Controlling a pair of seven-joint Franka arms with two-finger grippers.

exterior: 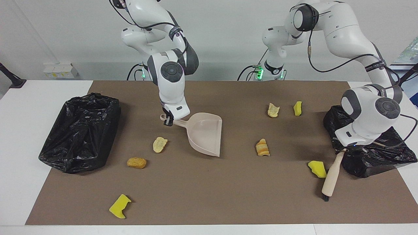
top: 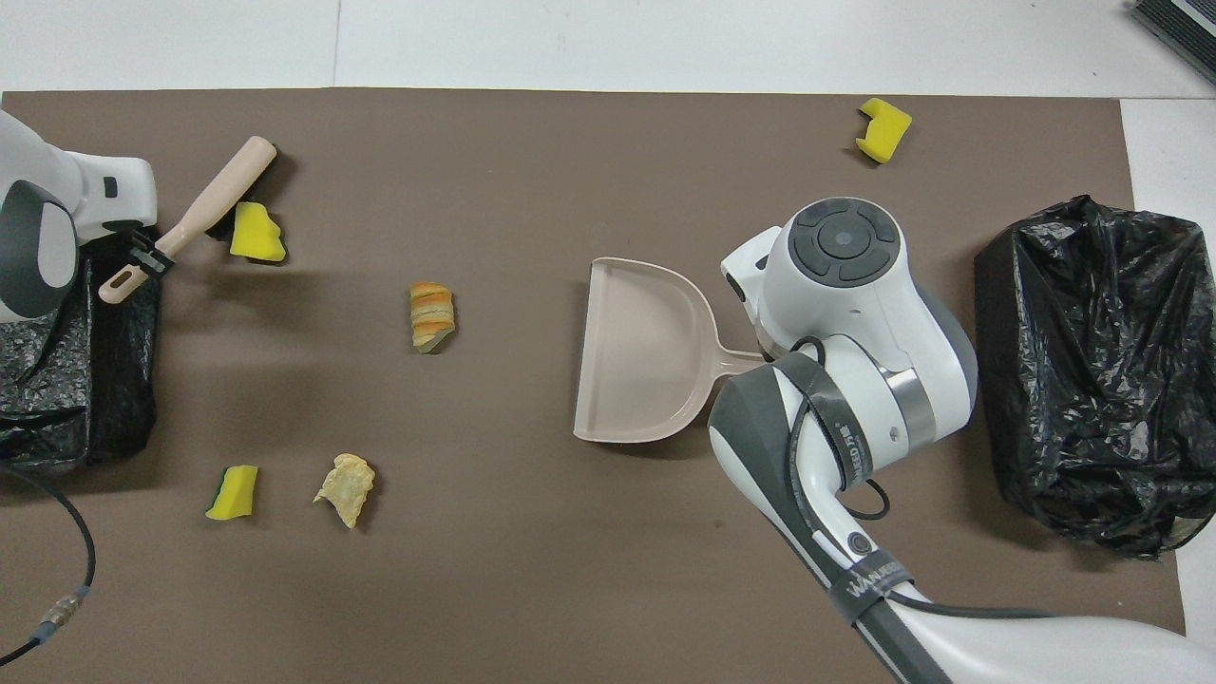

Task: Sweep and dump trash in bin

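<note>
Brush (exterior: 331, 176) clamped in my left jaws is moving just beside a yellow sponge chunk (exterior: 317, 168); right jaws are gripping the dustpan (exterior: 205, 133), mouth facing it.

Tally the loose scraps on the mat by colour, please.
Yellow sponge chunks: 3
Tan-orange pastry-like pieces: 4
Total: 7
</note>
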